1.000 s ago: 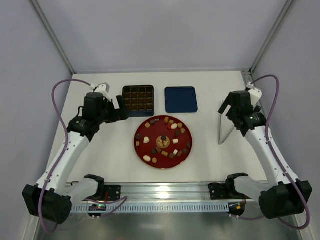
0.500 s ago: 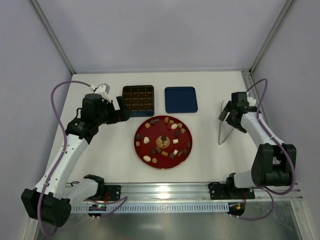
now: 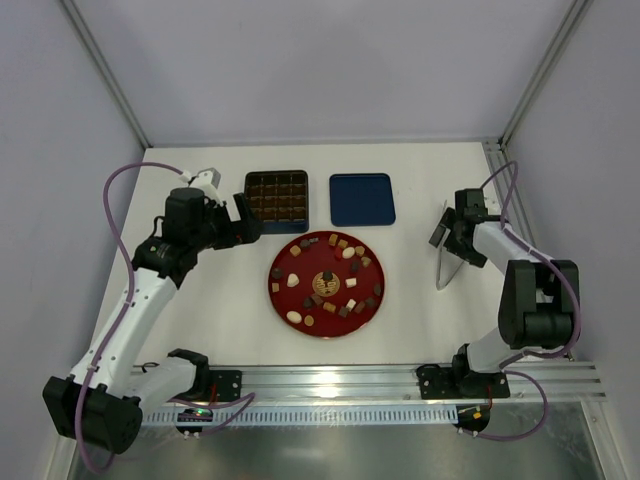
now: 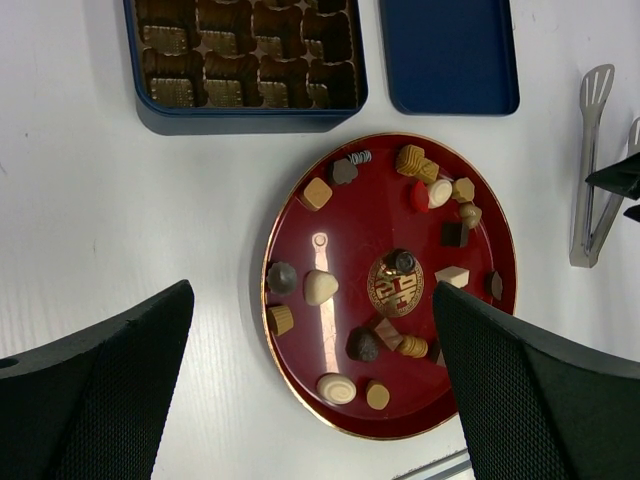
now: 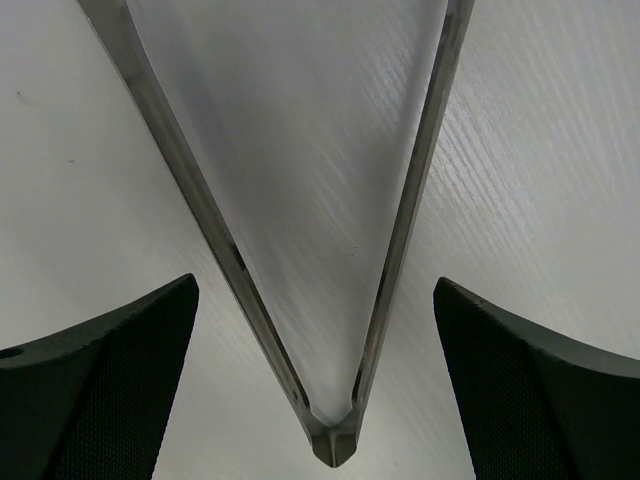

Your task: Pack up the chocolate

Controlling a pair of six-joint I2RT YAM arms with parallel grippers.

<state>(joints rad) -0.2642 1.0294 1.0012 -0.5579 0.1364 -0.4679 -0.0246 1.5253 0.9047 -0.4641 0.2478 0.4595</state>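
Note:
Several small chocolates [image 3: 349, 253], dark brown, light brown and cream, lie scattered on the red plate [image 3: 322, 260]. In the left wrist view the chocolates [image 4: 437, 192] sit on the plate [image 4: 370, 215] below the gripper. My left gripper [image 3: 243, 222] is open and empty, hovering left of the plate, next to the dark blue tin [image 3: 277, 173]; it also shows open in its wrist view [image 4: 312, 292]. My right gripper [image 3: 446, 232] is open, low over the metal tongs [image 3: 446, 268]. In the right wrist view its jaws [image 5: 315, 288] straddle the tongs' [image 5: 335, 445] hinge end without touching.
The blue tin [image 4: 245, 118] holds a grid of brown paper cups. Its flat blue lid [image 3: 362, 199] lies right of it, also in the left wrist view [image 4: 450, 55]. The tongs [image 4: 590, 170] lie on the white table right of the plate. Frame posts stand at the back corners.
My right arm has folded in and lowered its gripper down over the upper end of the tongs. The left arm has barely moved.

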